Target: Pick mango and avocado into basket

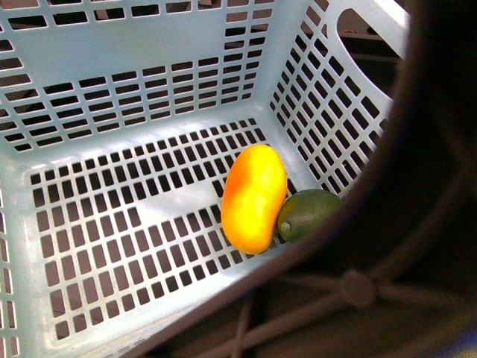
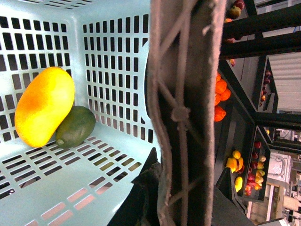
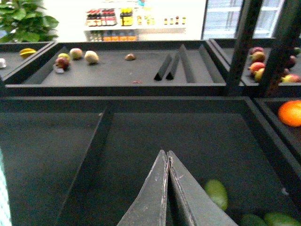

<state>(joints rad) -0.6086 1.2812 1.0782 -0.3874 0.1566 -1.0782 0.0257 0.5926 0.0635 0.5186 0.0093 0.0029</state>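
Mango (image 1: pixel 254 198) touching avocado (image 1: pixel 307 214) in basket (image 1: pixel 149 45), right tool (image 3: pixel 167 157) closed elsewhere

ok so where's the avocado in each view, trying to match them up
Front view: avocado on the basket floor, touching the mango, near the corner.
Left wrist view: avocado tucked beside and partly under the mango.
Right wrist view: not in it.
Shared landmark: the mango, in the front and left wrist views.
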